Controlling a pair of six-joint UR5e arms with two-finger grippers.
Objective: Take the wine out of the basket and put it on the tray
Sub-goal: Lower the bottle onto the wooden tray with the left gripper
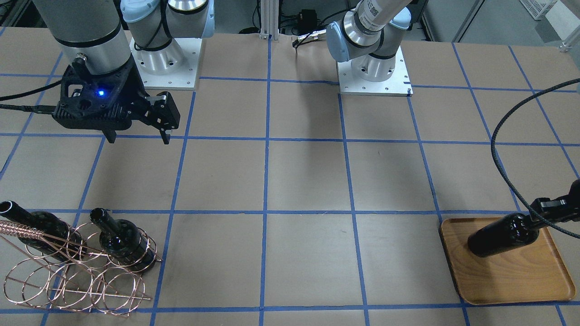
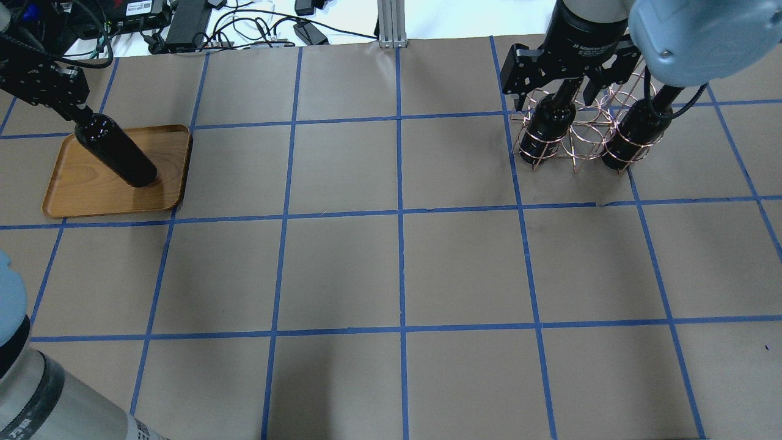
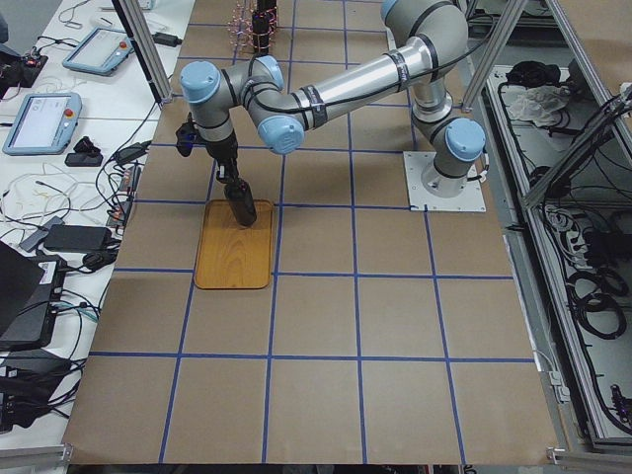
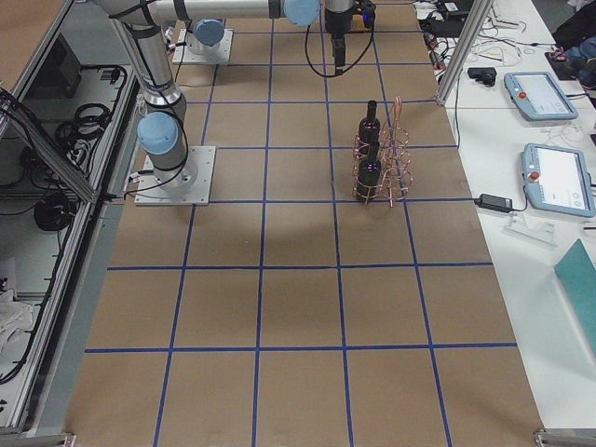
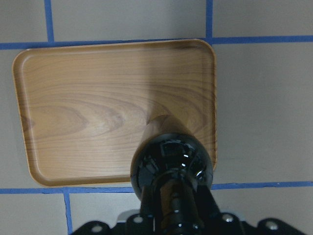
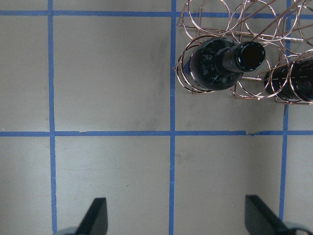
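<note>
My left gripper [image 2: 82, 116] is shut on the neck of a near-black wine bottle [image 2: 119, 153] and holds it upright over the wooden tray [image 2: 73, 195]. In the front view the bottle [image 1: 498, 235] is over the tray's [image 1: 512, 276] robot-side half. I cannot tell whether its base touches the wood. In the left wrist view the bottle [image 5: 171, 161] is over the tray's [image 5: 88, 107] near right corner. My right gripper [image 1: 136, 136] is open and empty, high above the table, on the robot's side of the copper wire basket [image 1: 77, 280]. Two bottles [image 1: 120, 237] [image 1: 31, 226] stand in the basket.
A black braided cable [image 1: 498, 149] loops above the table near the tray. The two arm bases [image 1: 167, 59] [image 1: 374, 68] stand at the robot side. Cables and boxes [image 2: 201, 24] lie beyond the far edge. Teach pendants [image 4: 549, 93] lie on a side bench.
</note>
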